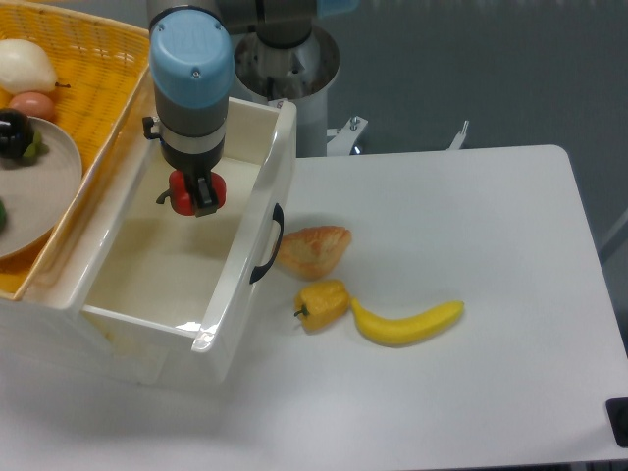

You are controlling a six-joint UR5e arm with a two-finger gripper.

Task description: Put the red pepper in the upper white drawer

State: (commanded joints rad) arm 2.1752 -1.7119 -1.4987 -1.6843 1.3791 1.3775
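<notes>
Over the upper white drawer (pixel 257 211), tool (pixel 195 192) grips red pepper (pixel 181 189).

the red pepper (pixel 183 191) is small, glossy and bright red, its short dark stem pointing left. it hangs over the open interior of the upper white drawer (pixel 235 285), a deep glossy white plastic box pulled out, with a curved black handle on its front.
</notes>
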